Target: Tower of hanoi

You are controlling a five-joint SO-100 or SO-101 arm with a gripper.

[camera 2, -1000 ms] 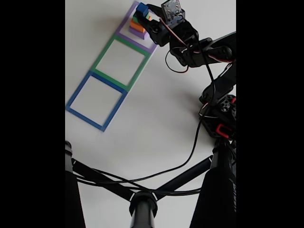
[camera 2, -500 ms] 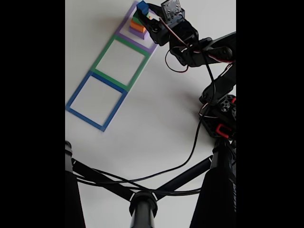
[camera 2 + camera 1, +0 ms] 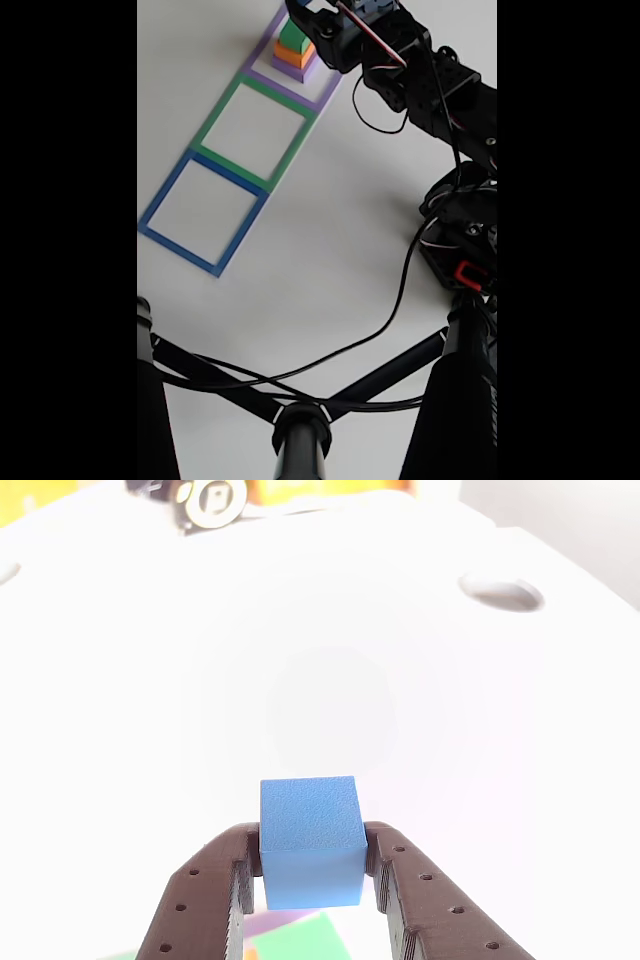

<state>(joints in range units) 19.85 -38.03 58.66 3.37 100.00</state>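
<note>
The hand (image 3: 312, 865) was closed on the blue cube (image 3: 310, 840), one brown finger (image 3: 205, 895) pressed to each side face, and the cube hung clear of everything below it in the other view. Beneath the fingers, at that view's bottom edge, a corner of the green cube (image 3: 300, 942) showed, with a sliver of purple beside it.

In the fixed view the green cube (image 3: 293, 37) sat on the orange cube (image 3: 295, 55), which sat on the purple slab (image 3: 297, 70), all stacked inside the purple outline (image 3: 322, 97) at the top edge of the picture. The arm (image 3: 430, 85) reached over the stack from the right, and the hand met the frame's upper edge there. The green outline (image 3: 290, 155) and the blue outline (image 3: 245, 225) adjoined in a row running down-left, each with bare white desk (image 3: 330, 260) inside. A black cable (image 3: 400, 300) trailed across the desk lower right, well apart from the outlines.
</note>
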